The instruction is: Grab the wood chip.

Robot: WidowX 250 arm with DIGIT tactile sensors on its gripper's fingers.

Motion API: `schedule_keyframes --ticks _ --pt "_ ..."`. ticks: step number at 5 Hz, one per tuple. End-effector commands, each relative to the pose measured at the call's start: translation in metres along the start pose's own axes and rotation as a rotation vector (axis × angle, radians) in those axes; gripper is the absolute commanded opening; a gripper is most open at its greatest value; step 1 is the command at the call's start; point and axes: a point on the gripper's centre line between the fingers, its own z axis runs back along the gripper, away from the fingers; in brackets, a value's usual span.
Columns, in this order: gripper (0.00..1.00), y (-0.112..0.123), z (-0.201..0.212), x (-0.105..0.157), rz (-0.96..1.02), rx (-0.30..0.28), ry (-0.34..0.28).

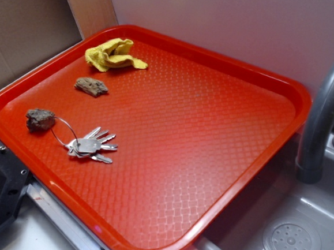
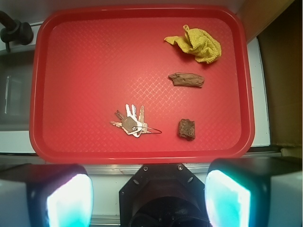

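The wood chip (image 1: 91,86) (image 2: 186,79) is a flat, elongated tan-brown piece lying on the red tray (image 1: 229,66) (image 2: 75,151), near its left side in the exterior view. My gripper (image 2: 149,198) hangs high above the tray's near edge, seen only in the wrist view. Its two fingers (image 2: 70,201) stand wide apart, open, with nothing between them. The chip lies far ahead of the gripper and to the right in the wrist view.
A darker brown lump (image 1: 39,119) (image 2: 186,128) lies beside a wire ring that holds a bunch of keys (image 1: 91,146) (image 2: 130,122). A yellow cloth (image 1: 112,54) (image 2: 199,43) lies crumpled at the tray's far corner. A sink with a grey faucet (image 1: 324,114) and drain (image 1: 291,243) sits right of the tray.
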Motion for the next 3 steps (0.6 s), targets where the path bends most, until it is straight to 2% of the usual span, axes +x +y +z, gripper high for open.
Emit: schedule_keyframes --ticks 1,2,3 --pt "1.00 0.000 0.000 0.000 0.000 0.000 0.000" --pt "1.00 0.026 -0.039 0.043 -0.084 0.052 0.024" --pt "1.00 0.041 -0.082 0.077 -0.341 0.089 0.099"
